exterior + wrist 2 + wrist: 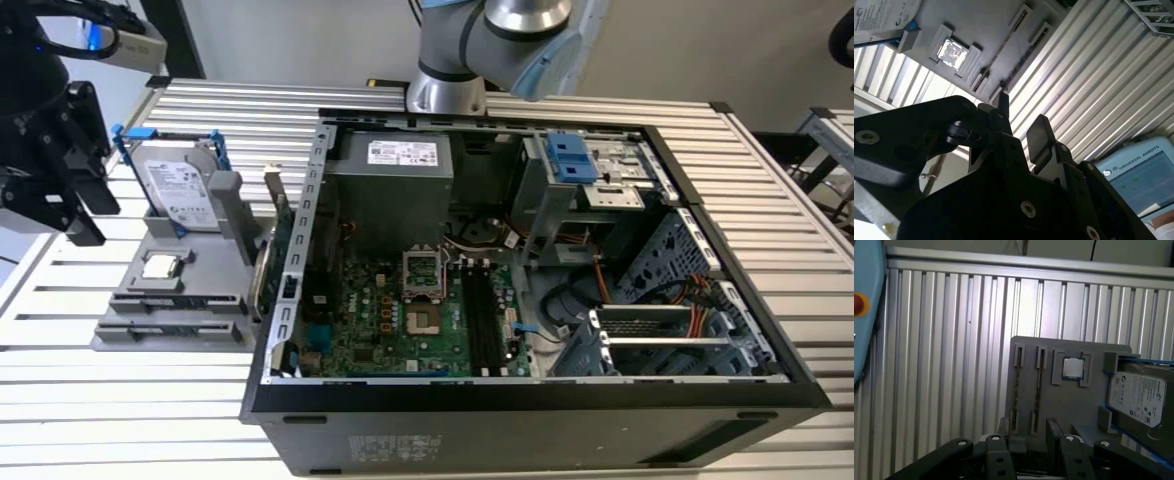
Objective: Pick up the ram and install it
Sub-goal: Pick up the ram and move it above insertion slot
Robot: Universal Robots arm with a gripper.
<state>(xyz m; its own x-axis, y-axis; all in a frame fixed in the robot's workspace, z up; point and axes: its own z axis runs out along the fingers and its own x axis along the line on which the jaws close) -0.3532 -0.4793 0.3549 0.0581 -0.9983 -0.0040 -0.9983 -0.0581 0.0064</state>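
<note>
1. The gripper [78,200] hangs at the exterior view's left, above the grey fixture [127,335] and well apart from the open computer case [534,410]. The black memory slots [483,320] on the board look bare, so by my reading nothing is installed yet.
2. In the second wrist view the gripper [1020,117] has its fingers spread, with an empty gap and nothing pinched. Beneath it the ram [1000,50] sits in a fixture slot near the processor [951,50]. It shows as a thin strip, seen edge-on.
3. In the first wrist view the gripper [1028,426] hovers by the slotted end of the fixture. The ram [1017,387] is a slim dark line between two end clips, with a similar strip just beside it and the hard drive [1136,397] further along. Its chips are hidden. It is not yet picked up, so I judge the whole job remains.
</note>
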